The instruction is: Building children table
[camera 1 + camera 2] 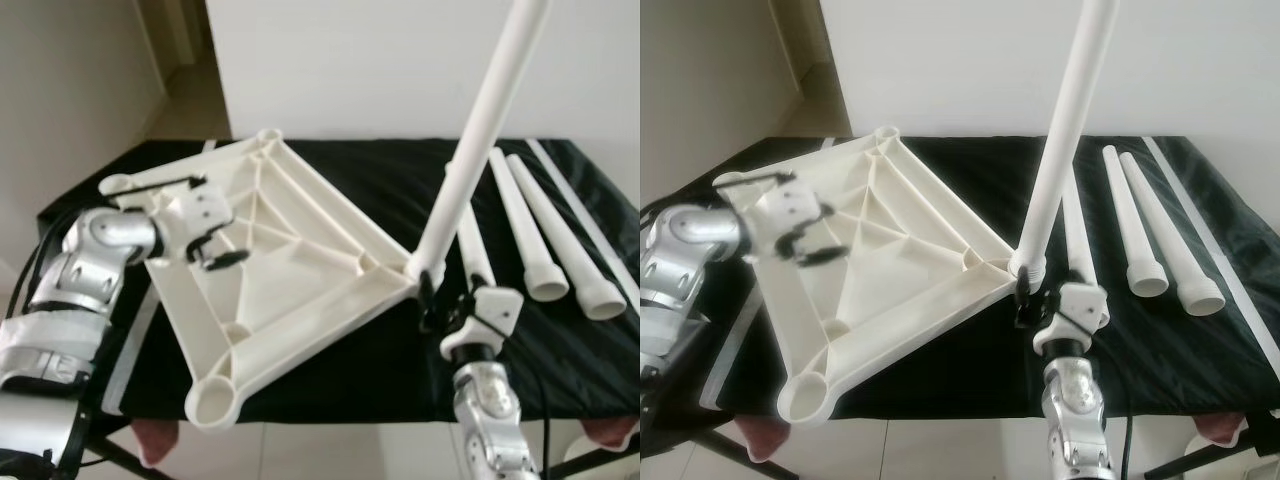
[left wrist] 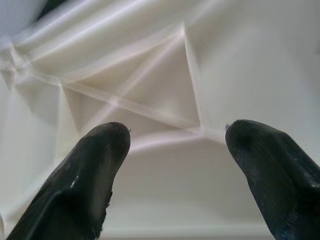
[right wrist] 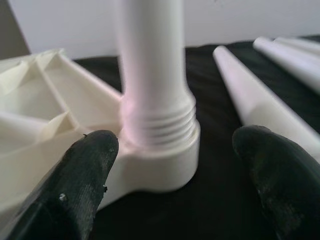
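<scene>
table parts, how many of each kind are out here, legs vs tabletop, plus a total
Tabletop, upside down on the black surface: 1
Leg standing in a tabletop corner socket: 1
Loose legs lying on the black surface: 3, one beside the standing leg, one further right, one furthest right
Total: 5 white parts

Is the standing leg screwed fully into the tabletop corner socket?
Not fully: the table leg stands in the corner socket, but several threads show above its rim.
</scene>
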You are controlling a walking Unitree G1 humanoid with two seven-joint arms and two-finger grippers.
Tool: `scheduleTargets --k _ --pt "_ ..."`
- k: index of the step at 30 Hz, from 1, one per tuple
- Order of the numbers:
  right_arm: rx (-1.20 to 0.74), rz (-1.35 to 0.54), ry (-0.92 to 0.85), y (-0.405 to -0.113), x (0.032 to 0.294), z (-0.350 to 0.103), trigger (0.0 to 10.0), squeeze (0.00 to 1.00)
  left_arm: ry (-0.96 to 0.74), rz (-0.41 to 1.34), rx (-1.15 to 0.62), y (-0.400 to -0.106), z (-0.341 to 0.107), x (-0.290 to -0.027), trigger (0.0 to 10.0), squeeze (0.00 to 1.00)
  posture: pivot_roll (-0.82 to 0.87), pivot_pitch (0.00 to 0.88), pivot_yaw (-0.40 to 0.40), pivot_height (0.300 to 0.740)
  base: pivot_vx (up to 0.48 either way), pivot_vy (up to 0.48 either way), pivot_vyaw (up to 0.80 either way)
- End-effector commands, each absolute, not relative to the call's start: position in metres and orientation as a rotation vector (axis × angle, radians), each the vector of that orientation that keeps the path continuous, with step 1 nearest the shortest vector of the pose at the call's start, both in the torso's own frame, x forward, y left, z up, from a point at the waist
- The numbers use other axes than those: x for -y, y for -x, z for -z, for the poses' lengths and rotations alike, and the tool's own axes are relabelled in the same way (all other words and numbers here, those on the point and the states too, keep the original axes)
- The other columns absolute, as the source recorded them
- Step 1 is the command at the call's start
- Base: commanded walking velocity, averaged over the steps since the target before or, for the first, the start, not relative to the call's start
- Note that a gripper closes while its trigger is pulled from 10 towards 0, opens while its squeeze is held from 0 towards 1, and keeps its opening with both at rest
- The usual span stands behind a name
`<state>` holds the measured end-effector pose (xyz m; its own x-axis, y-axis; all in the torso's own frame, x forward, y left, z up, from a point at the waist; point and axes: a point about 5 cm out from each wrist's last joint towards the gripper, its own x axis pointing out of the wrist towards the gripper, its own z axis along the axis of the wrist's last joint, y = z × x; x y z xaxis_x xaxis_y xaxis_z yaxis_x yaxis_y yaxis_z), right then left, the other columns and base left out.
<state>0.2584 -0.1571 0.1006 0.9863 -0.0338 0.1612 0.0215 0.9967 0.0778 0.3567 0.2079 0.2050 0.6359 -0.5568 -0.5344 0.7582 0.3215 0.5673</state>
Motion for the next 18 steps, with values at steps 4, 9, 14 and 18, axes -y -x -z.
scheduleTargets --k 4,9,14,18 --pt "0.101 0.000 -0.054 -0.249 0.148 -0.094 10.0 0.00 -1.045 0.628 -0.283 -0.363 -0.196 -0.236 10.0 0.00 0.00 0.000 0.020 0.740 0.000 0.000 0.00" --pt "0.067 0.012 -0.065 -0.240 0.150 -0.090 10.0 0.00 -1.089 0.579 -0.324 -0.362 -0.192 -0.250 10.0 0.00 -0.01 0.000 0.023 0.740 0.000 0.000 0.00" --pt "0.032 0.031 -0.070 -0.237 0.151 -0.087 10.0 0.00 -1.101 0.581 -0.328 -0.364 -0.190 -0.251 10.0 0.00 -0.01 0.000 0.025 0.740 0.000 0.000 0.00" --pt "0.009 0.042 -0.059 -0.236 0.151 -0.086 10.0 0.00 -1.122 0.589 -0.346 -0.364 -0.187 -0.253 10.0 0.00 -0.01 0.000 0.028 0.740 0.000 0.000 0.00"
